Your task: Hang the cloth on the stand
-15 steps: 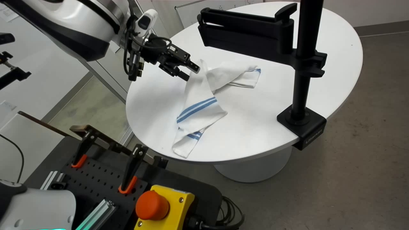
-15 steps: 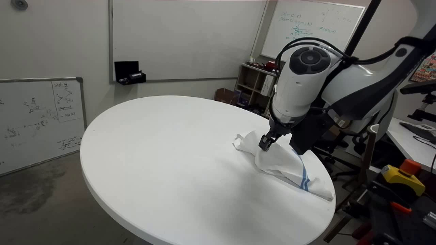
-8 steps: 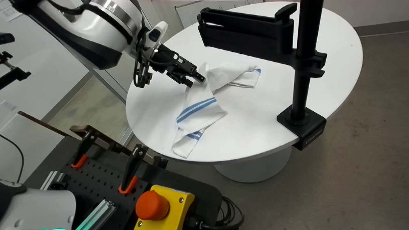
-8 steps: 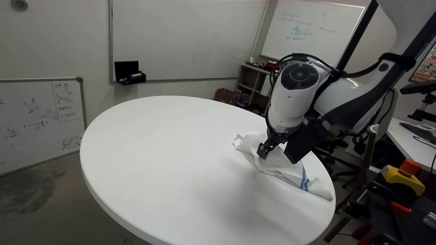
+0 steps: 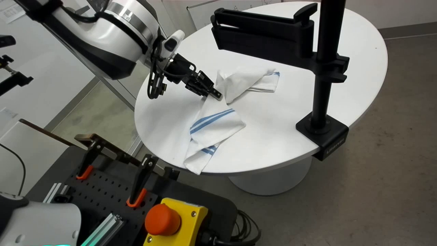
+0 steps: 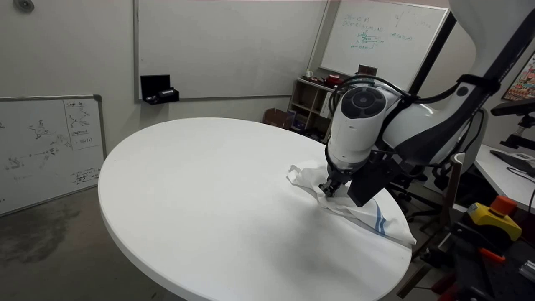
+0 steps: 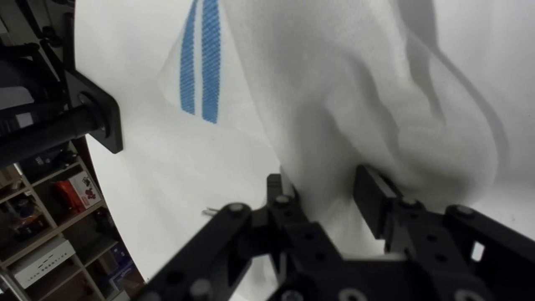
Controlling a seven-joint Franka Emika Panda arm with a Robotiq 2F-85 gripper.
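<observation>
At the edge of a round white table (image 5: 273, 136), in an exterior view, a black stand (image 5: 322, 97) rises upright from a clamp base (image 5: 334, 133) whose lettering appears to read "Ulanzi." Compared with half a second ago, the gripper (image 5: 211, 96) sits lower in the white, blue-striped cloth (image 5: 218, 119) — its jaws drawn closer together — and the cloth's near corner has slid out over the table's rim. The cloth lies on the table, touching the gripper and well apart from the clamp base.

In an exterior view, a low whiteboard (image 6: 29, 167) carries handwriting mostly too small to read; the robot arm (image 6: 355, 125) has dipped slightly, with the cloth bunched beneath the gripper.

In the wrist view, a white box (image 7: 44, 263) on a shelf (image 7: 54, 231) bears "LEAN ROBOTIC," the ending unclear. A raised fold of the cloth runs between the fingers (image 7: 370, 200), which stand a narrow gap apart — whether they pinch it cannot be told.
</observation>
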